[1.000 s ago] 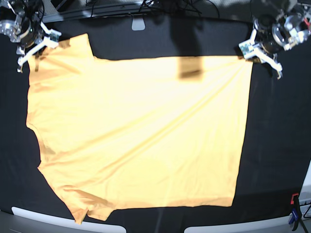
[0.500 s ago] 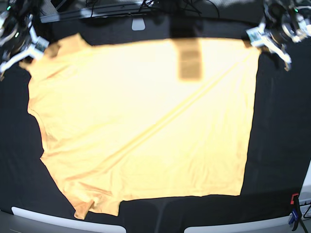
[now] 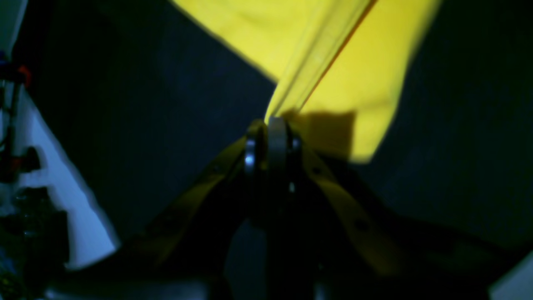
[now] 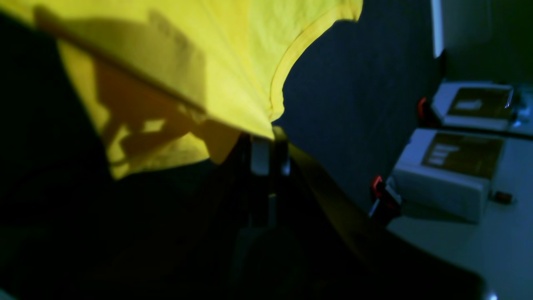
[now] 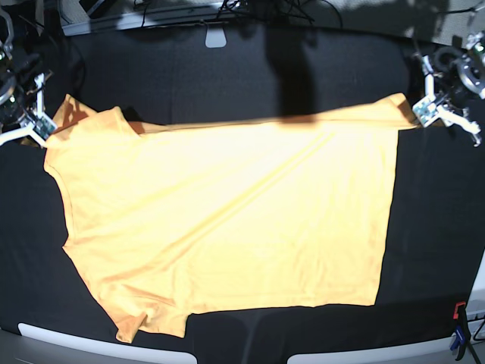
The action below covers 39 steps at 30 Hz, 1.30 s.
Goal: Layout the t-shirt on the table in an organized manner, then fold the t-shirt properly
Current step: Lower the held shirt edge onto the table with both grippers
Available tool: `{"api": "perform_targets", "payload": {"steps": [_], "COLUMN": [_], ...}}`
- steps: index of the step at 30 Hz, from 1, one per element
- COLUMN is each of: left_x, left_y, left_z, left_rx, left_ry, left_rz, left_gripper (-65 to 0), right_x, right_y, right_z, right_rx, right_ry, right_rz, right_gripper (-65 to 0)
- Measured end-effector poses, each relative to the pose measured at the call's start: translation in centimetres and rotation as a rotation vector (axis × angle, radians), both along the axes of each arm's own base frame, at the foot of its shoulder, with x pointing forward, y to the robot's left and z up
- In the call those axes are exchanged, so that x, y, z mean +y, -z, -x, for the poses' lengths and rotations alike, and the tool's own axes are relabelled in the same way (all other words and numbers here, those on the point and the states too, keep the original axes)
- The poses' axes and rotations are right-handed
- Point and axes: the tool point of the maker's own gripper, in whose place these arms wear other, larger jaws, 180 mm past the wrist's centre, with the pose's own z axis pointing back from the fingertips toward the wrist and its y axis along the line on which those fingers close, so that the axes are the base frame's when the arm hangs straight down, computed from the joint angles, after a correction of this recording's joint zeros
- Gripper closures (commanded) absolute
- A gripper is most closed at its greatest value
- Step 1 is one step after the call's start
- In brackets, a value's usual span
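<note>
The t-shirt (image 5: 227,227) is thin, soft cloth: judged light, wholly limp, and able to keep shape only where it is pulled taut or lies on a surface. It is best held at corners and hems, where doubled seams give a firmer bite; a pinch in mid-panel would likely bunch the fabric. It is plain light orange-yellow, unprinted and short-sleeved. It lies spread over most of the table (image 5: 432,250), which is covered in black cloth. One sleeve sits at the near-left of the base view; the straight bottom hem runs down that view's right side. Long diagonal creases cross the panel from the far-right corner toward the near-left, suggesting tension between the held points. The far edge is slightly raised and casts a narrow shadow.

The left gripper (image 3: 270,141) is closed on the hem corner, the fabric fanning out from between its jaws. The right gripper (image 4: 266,156) is likewise clamped on a gathered edge near a sleeve, whose curved hem shows beside it.

In the base view the left gripper (image 5: 429,112) sits at the far-right corner, the right gripper (image 5: 36,125) at the far-left.

Beyond the table, light grey edge pieces (image 5: 98,347) border its near side.
</note>
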Motion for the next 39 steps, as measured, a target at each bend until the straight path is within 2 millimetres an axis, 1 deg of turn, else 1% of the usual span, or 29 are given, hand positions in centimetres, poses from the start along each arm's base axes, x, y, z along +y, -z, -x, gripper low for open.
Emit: {"api": "perform_targets", "payload": {"steps": [3, 7, 10, 14, 17, 19, 23, 24, 26, 30, 32, 34, 39], "left_x": [0.0, 0.7, 0.9, 1.3, 2.0, 2.4, 2.8, 2.8, 2.7, 2.7, 2.8, 3.0, 3.1], "left_y": [0.7, 0.8, 0.9, 1.4, 1.8, 2.0, 2.1, 1.9, 1.5, 0.6, 0.2, 0.1, -0.1], "left_z": [-1.6, -3.5, -3.9, -4.2, -4.5, -4.8, -5.3, -5.6, -6.1, -7.3, -7.9, -8.3, -8.7], "left_rx": [-0.022, -0.048, -0.044, -0.036, -0.029, -0.029, -0.036, -0.043, -0.062, -0.089, -0.104, -0.111, -0.113], "left_ry": [-0.055, -0.095, -0.095, -0.094, -0.113, -0.122, -0.128, -0.127, -0.123, -0.123, -0.126, -0.131, -0.127], "left_rz": [0.047, 0.054, 0.058, 0.067, 0.062, 0.062, 0.069, 0.072, 0.079, 0.078, 0.077, 0.076, 0.080], "left_gripper": [0.0, 0.0, 0.0, 0.0, 0.0, 0.0, 0.0, 0.0, 0.0, 0.0, 0.0, 0.0, 0.0], "right_x": [0.8, 1.6, 2.0, 3.3, 4.5, 5.0, 5.5, 5.8, 6.3, 6.9, 7.2, 7.3, 6.2], "right_y": [0.3, 0.9, 0.5, -1.2, -1.3, -0.6, 1.1, 1.6, 2.0, 1.6, 1.2, 1.1, 1.0], "right_z": [-1.5, -3.9, -6.4, -9.9, -11.8, -12.6, -14.1, -14.3, -14.9, -16.6, -17.1, -17.2, -17.2], "right_rx": [-0.017, -0.039, -0.081, -0.150, -0.161, -0.143, -0.096, -0.082, -0.085, -0.120, -0.137, -0.139, -0.142], "right_ry": [-0.015, -0.030, -0.031, -0.067, -0.102, -0.120, -0.169, -0.180, -0.183, -0.174, -0.170, -0.163, -0.107], "right_rz": [-0.022, -0.036, -0.044, -0.054, -0.063, -0.055, 0.020, 0.023, 0.030, 0.027, 0.019, 0.014, 0.040], "right_gripper": [0.0, 0.0, 0.0, 0.0, 0.0, 0.0, 0.0, 0.0, 0.0, 0.0, 0.0, 0.0, 0.0]}}
